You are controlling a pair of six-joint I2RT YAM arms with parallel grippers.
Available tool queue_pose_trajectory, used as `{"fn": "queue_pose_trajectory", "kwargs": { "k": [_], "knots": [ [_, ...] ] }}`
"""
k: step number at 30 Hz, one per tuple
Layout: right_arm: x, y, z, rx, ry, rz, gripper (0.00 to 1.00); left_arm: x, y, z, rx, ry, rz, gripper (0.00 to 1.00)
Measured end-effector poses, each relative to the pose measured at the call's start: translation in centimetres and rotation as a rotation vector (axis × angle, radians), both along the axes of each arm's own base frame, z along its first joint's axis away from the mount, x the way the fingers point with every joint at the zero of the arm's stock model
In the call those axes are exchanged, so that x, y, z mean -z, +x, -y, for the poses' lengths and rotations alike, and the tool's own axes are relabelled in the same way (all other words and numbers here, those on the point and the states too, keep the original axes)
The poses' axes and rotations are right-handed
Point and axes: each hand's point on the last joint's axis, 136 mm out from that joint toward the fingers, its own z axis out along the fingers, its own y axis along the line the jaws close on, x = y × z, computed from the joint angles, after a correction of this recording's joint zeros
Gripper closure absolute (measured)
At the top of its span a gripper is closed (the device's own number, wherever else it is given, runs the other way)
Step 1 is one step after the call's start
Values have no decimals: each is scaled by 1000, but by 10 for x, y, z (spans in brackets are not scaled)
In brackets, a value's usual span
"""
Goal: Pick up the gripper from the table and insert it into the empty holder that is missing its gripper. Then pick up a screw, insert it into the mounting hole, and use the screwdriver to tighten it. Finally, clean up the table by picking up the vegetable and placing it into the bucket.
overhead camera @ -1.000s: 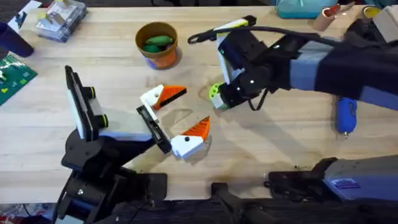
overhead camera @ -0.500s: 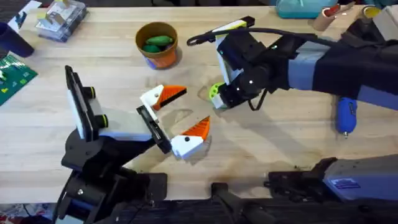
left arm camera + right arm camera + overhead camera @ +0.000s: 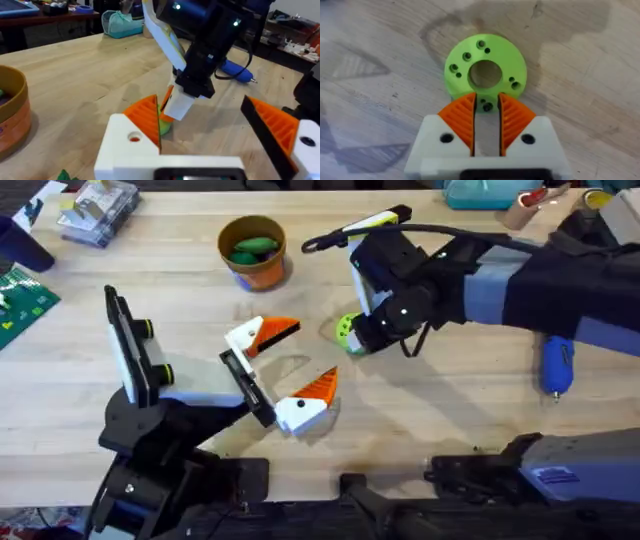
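The gripper [image 3: 345, 329], a lime-green disc with round holes [image 3: 485, 70], lies flat on the table at the centre. My right gripper [image 3: 353, 338] [image 3: 486, 122] reaches down from the right, its orange pads a little apart over the disc's near rim. My left gripper [image 3: 290, 364] [image 3: 210, 125] hovers open a short way to the left of it, holding nothing. The blue screwdriver [image 3: 556, 366] [image 3: 235, 70] lies at the right of the table. A green vegetable [image 3: 250, 248] sits inside the orange bucket [image 3: 262, 275]. I cannot make out a screw.
An upright black and white part of my left arm carrying two lime-green pieces stands at the left. A clear box [image 3: 98, 210] and a green circuit board [image 3: 22, 302] lie at the far left. Assorted clutter [image 3: 520, 198] lines the back right edge.
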Motion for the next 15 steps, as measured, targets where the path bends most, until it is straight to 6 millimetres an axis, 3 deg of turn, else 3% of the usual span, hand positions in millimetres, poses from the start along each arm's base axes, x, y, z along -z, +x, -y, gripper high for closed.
{"fn": "queue_pose_trajectory", "kwargs": {
  "k": [9, 15],
  "knots": [
    [0, -2, 1, 0, -7, -9, 750, 0, 0, 0, 0, 0, 0, 6],
    [0, -4, 3, -2, -15, -15, 848, 0, 0, 0, 0, 0, 0, 6]
  ]
}}
